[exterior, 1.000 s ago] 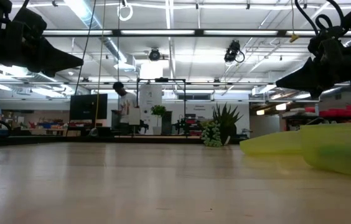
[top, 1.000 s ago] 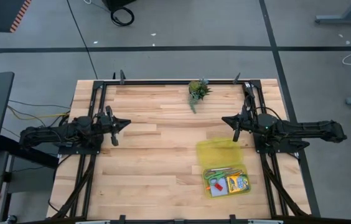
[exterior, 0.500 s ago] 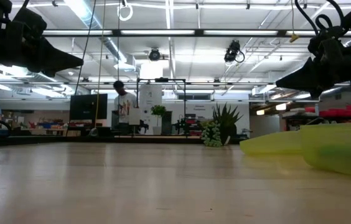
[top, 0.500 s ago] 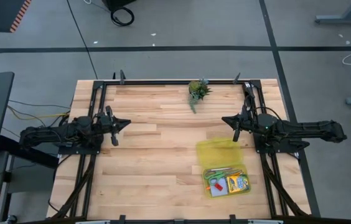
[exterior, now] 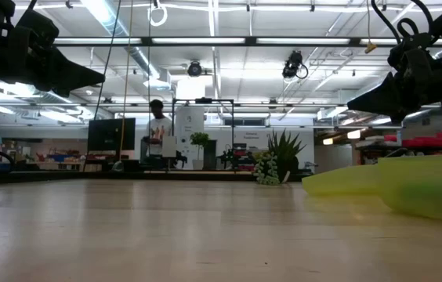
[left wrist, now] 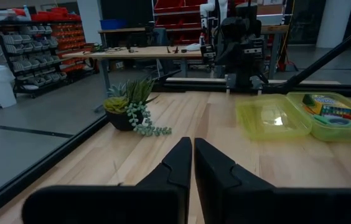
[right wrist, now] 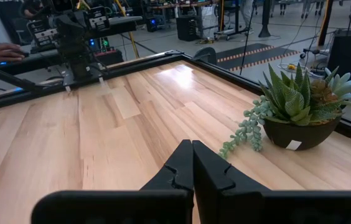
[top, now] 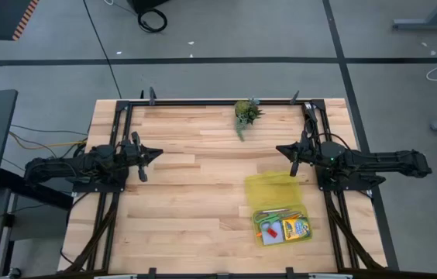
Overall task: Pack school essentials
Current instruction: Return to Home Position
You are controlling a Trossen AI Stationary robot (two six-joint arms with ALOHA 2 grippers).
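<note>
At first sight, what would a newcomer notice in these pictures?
The open translucent yellow case on the right side of the table stands out, with a crayon box and other supplies inside. Next come the small potted plant at the far edge and the two dark arms at either side, left gripper and right gripper both shut and empty.

No word, number or brand can be read anywhere. The crayon box [left wrist: 328, 106] in the yellow case [left wrist: 274, 127] carries print on its face, but it is too small to make out. The white tag [right wrist: 294, 145] on the plant pot [right wrist: 303, 130] shows no legible writing.
</note>
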